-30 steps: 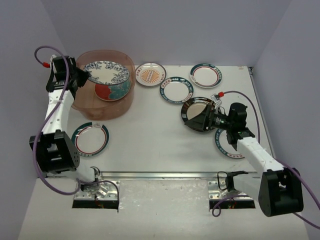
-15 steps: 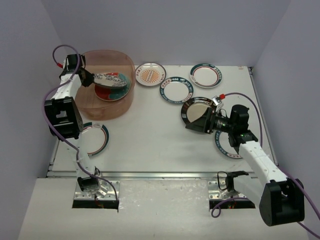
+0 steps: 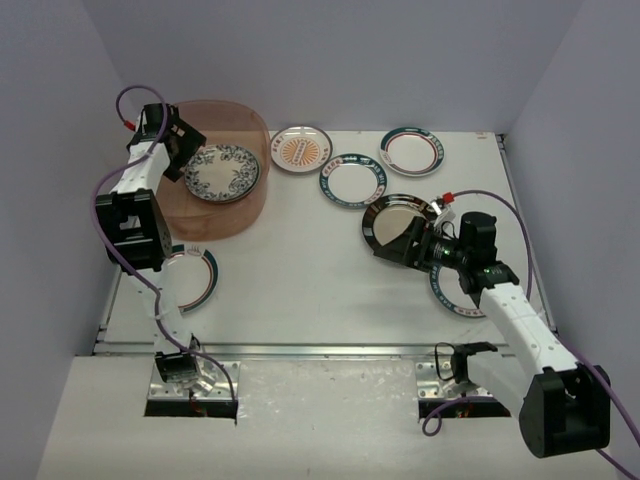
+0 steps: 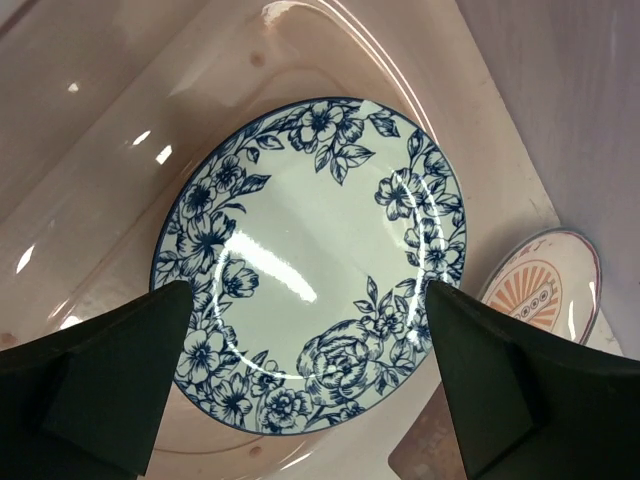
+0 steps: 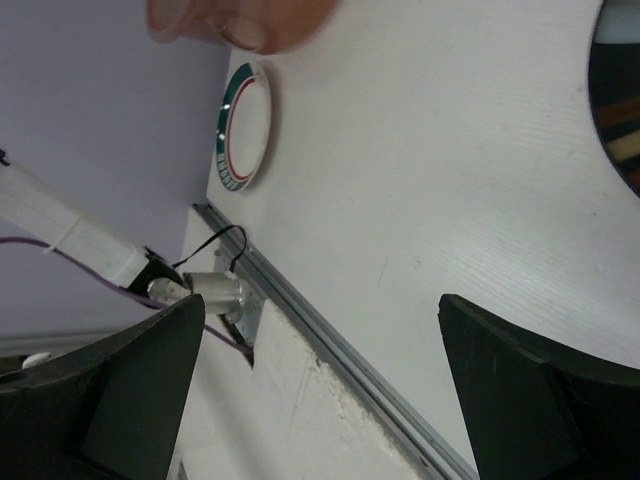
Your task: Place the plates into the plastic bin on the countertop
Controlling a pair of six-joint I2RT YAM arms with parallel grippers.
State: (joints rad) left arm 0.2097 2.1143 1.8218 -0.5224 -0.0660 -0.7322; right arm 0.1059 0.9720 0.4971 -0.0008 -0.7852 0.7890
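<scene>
Since a moment ago the blue plate [image 4: 310, 265] has left the left gripper [image 3: 180, 140] and now lies flat in the bin [image 3: 215, 225], covering the red-and-teal one that showed before. That gripper hangs over the bin's far-left rim, spread wide and holding nothing. Out on the surface [image 3: 300, 260], the right gripper [image 3: 392, 245] is also spread wide, well above the surface near the shiny plate [image 3: 392, 215], not touching it. The orange plate [image 3: 301, 148] lies just right of the bin, with a teal-rimmed plate [image 3: 352, 180] close by.
</scene>
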